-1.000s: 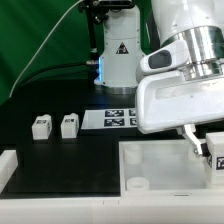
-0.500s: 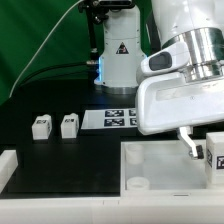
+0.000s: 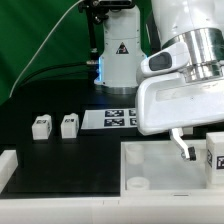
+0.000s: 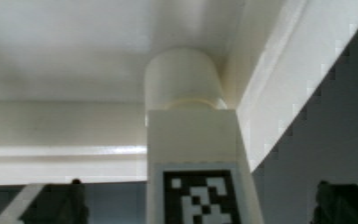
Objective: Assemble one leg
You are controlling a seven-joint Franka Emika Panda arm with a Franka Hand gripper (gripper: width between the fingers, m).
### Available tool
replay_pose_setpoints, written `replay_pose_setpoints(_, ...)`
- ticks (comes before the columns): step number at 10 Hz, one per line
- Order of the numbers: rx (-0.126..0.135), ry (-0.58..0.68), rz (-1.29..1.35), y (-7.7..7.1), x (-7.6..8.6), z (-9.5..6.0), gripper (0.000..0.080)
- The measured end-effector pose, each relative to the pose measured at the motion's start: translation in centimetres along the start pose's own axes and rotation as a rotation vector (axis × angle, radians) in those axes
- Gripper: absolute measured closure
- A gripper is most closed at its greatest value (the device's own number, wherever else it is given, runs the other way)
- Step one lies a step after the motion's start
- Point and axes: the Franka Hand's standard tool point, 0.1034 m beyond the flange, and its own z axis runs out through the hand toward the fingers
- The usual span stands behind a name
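Observation:
One leg [image 3: 216,158], a small white block with a black-and-white tag, stands at the exterior view's right edge on the large white tray [image 3: 150,165]. In the wrist view the leg [image 4: 194,120] stands upright in the tray's corner, its tag facing the camera. My gripper [image 4: 208,205] is open. Its dark fingers [image 4: 60,202] stand wide on either side of the leg with clear gaps. In the exterior view only one finger [image 3: 184,146] shows, left of the leg; the other is out of frame. Two more legs [image 3: 41,126] [image 3: 69,125] stand on the black table at the left.
The marker board [image 3: 112,119] lies behind the tray near the robot base [image 3: 118,55]. A white part's corner [image 3: 6,165] shows at the exterior view's lower left. The tray has round corner sockets [image 3: 138,184].
The visible finger has moved toward the exterior view's left, away from the leg. More of the leg's tagged face shows now.

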Motion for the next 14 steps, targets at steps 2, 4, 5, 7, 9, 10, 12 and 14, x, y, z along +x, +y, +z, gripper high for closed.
replay_pose_setpoints(2, 0.003, -0.011, 0.001, -0.1, 0.1, -0.1, 0.0151)
replay_pose_setpoints(4, 0.014, -0.049, 0.004, -0.5, 2.1, -2.2, 0.0151)
replay_pose_setpoints(5, 0.024, -0.097, 0.003, -0.7, 2.4, -2.6, 0.0151)
replay_pose_setpoints(7, 0.021, -0.131, 0.008, 0.1, 3.4, -2.4, 0.0151)
replay_pose_setpoints(9, 0.037, -0.228, 0.012, 0.2, 2.3, -1.9, 0.0151)
replay_pose_setpoints(10, 0.037, -0.228, 0.012, 0.2, 2.3, -1.9, 0.0151)
replay_pose_setpoints(12, 0.037, -0.228, 0.012, 0.2, 2.3, -1.9, 0.0151)
replay_pose_setpoints(14, 0.037, -0.228, 0.012, 0.2, 2.3, -1.9, 0.0151)
